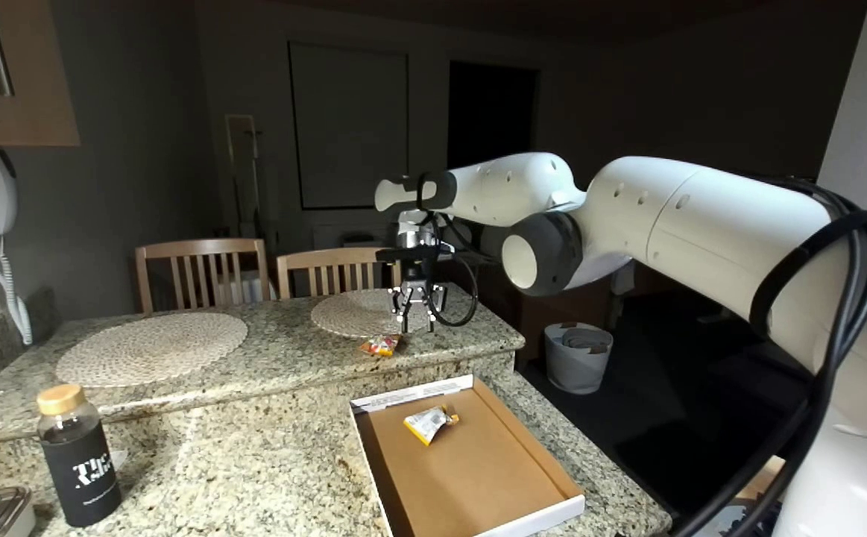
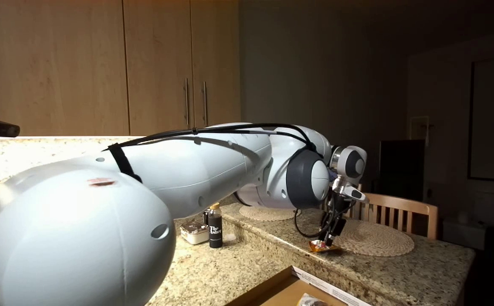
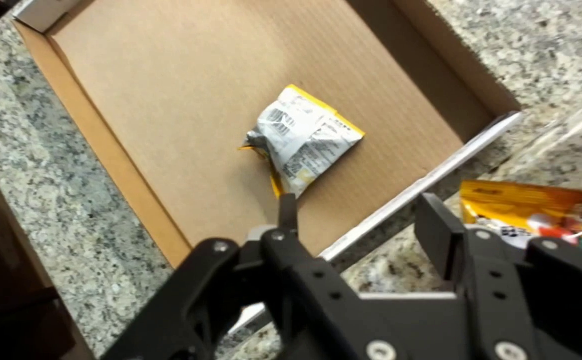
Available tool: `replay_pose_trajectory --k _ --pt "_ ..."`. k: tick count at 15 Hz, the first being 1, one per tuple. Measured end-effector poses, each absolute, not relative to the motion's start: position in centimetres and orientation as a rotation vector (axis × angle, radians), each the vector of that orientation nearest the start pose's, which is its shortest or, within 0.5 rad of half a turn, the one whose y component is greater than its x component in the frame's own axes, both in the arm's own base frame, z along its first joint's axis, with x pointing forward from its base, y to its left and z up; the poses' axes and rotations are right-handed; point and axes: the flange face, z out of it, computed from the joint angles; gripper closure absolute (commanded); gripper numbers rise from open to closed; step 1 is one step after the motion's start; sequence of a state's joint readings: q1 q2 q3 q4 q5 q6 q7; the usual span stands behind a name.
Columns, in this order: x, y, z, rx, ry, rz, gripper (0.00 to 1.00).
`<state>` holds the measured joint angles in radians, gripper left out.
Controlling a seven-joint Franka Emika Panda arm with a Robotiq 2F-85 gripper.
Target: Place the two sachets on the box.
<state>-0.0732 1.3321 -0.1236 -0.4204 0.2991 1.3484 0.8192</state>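
Observation:
The box (image 1: 478,485) is a shallow white-rimmed tray with a brown cardboard inside, on the lower counter; it also shows in the wrist view (image 3: 170,75) and partly in an exterior view (image 2: 331,291). One sachet (image 1: 426,425) lies in the box, pale side up with yellow edges, also in the wrist view (image 3: 311,137). The second sachet (image 1: 382,345), orange with a colourful print, lies on the raised counter ledge near the placemat; the wrist view cuts it off at right (image 3: 536,205). My gripper (image 1: 417,328) is open and empty, close to this sachet; its fingers are apart in the wrist view (image 3: 356,215).
The raised granite ledge (image 1: 284,358) stands above the lower counter. Two round placemats (image 1: 153,349) (image 1: 351,309) lie on it. A dark bottle with a tan cap (image 1: 79,462) and a lidded container (image 2: 195,231) stand on the lower counter. Wooden chairs (image 1: 206,250) stand behind.

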Motion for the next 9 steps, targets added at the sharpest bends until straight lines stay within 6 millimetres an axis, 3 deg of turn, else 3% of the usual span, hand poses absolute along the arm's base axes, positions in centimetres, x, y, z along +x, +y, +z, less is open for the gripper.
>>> replay_pose_trajectory --k 5,9 --pt "78.5 -3.0 20.7 -2.525 1.450 0.449 0.00" --pt "80.0 -2.9 19.9 -2.365 1.542 0.329 0.00"
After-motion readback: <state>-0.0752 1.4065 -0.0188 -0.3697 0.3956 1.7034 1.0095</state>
